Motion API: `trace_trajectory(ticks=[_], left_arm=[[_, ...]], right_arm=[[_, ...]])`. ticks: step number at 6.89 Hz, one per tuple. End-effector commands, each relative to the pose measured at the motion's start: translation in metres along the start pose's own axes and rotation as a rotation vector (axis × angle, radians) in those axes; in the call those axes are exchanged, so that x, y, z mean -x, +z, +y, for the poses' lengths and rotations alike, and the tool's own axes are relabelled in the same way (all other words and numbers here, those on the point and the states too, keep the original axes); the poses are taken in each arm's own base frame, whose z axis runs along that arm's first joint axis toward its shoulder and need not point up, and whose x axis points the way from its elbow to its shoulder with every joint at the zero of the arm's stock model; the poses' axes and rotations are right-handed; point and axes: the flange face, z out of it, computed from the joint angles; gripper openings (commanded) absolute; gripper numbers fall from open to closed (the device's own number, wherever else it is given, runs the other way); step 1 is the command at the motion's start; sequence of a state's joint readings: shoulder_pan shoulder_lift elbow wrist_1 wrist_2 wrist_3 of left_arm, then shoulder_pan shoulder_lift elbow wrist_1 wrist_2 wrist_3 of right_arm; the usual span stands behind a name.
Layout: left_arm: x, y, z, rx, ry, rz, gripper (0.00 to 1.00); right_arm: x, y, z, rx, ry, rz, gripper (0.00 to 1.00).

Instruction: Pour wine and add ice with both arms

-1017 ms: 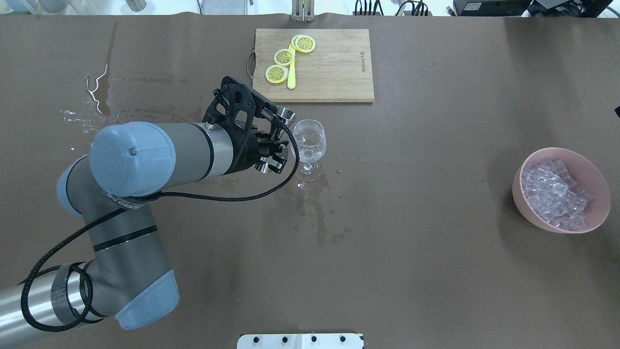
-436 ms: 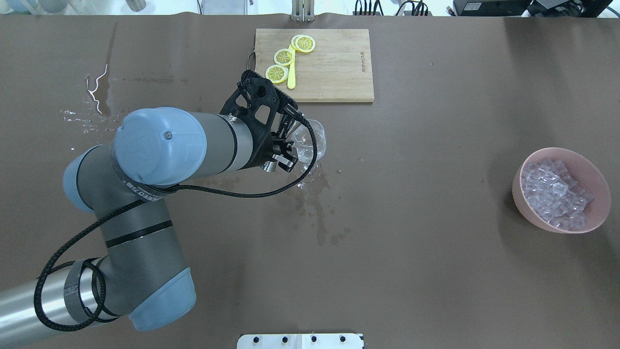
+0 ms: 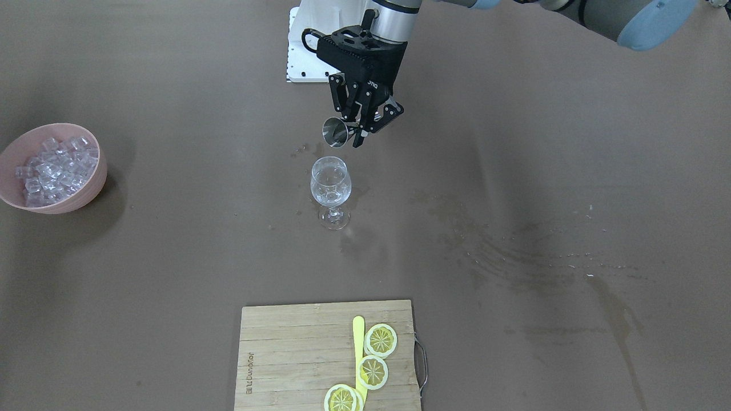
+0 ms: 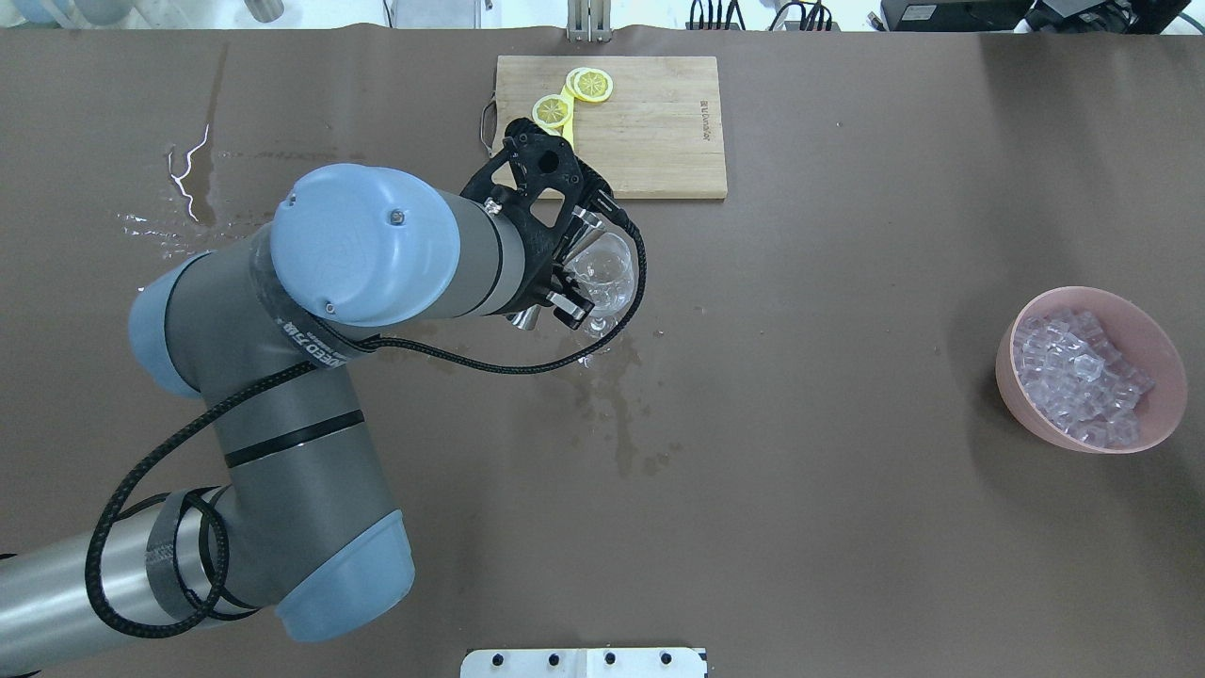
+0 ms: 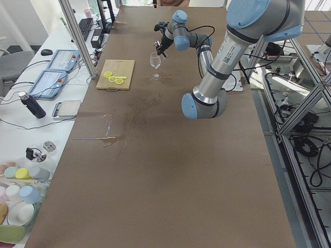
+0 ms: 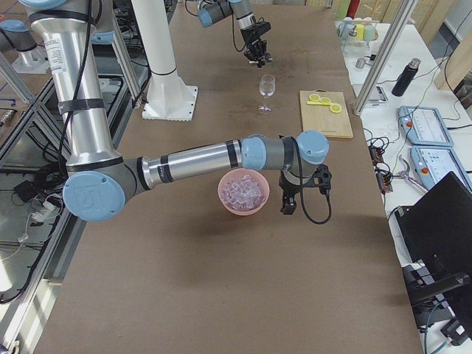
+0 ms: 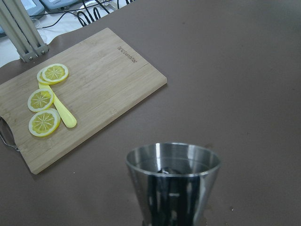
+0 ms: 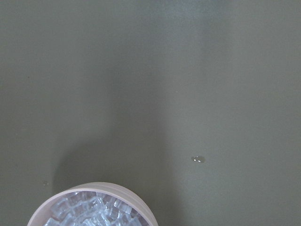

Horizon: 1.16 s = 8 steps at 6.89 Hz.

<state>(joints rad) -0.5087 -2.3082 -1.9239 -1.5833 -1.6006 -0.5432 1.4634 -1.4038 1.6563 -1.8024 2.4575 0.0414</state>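
Note:
A clear wine glass (image 3: 330, 185) stands upright mid-table, also seen from overhead as the wine glass (image 4: 604, 273). My left gripper (image 3: 366, 127) hangs just above it on the robot's side, shut on a steel jigger (image 3: 336, 131) that is tipped sideways. The jigger (image 7: 173, 181) fills the bottom of the left wrist view. Ice (image 4: 1083, 377) is heaped in a pink bowl (image 4: 1163, 419) at the right. My right gripper (image 6: 287, 206) hovers beside that bowl (image 6: 225, 200); whether it is open or shut I cannot tell. The ice (image 8: 89, 214) shows at the bottom of the right wrist view.
A wooden cutting board (image 4: 650, 132) with lemon slices (image 4: 591, 85) and a yellow knife lies at the far edge behind the glass. Wet patches (image 4: 617, 414) spread across the brown table around the glass and to the left. The white pedestal (image 3: 302, 45) stands at the robot's side.
My left gripper has moved only a little, still holding the jigger close to the glass. The glass and bowl have not moved.

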Motion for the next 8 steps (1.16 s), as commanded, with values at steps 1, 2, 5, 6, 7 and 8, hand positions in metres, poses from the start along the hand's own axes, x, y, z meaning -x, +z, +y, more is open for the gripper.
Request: trace_trajectory(ticks=[1,2,5,6,7,8], left_arm=[[0.002,0.004,0.002,0.054,0.023,-0.031,0.0],[0.004,0.008,0.004,0.073,0.023,-0.044,0.0],[0.003,0.01,-0.012,0.112,0.055,-0.076,0.0],[0.0,0.018,-0.019,0.122,0.054,-0.083,0.0],[-0.002,0.022,-0.023,0.129,0.055,-0.087,0.0],[-0.004,0.016,-0.033,0.165,0.083,-0.107,0.0]], right_arm=[[-0.002,0.001,0.0,0.002,0.003,0.0,1.0],[-0.004,0.003,0.0,0.006,0.006,0.002,1.0],[-0.006,0.004,-0.001,0.008,0.009,0.002,1.0],[-0.008,0.007,-0.002,0.013,0.015,0.002,1.0],[-0.008,0.008,-0.003,0.014,0.012,0.002,1.0],[-0.007,0.007,-0.004,0.014,0.014,0.002,1.0]])
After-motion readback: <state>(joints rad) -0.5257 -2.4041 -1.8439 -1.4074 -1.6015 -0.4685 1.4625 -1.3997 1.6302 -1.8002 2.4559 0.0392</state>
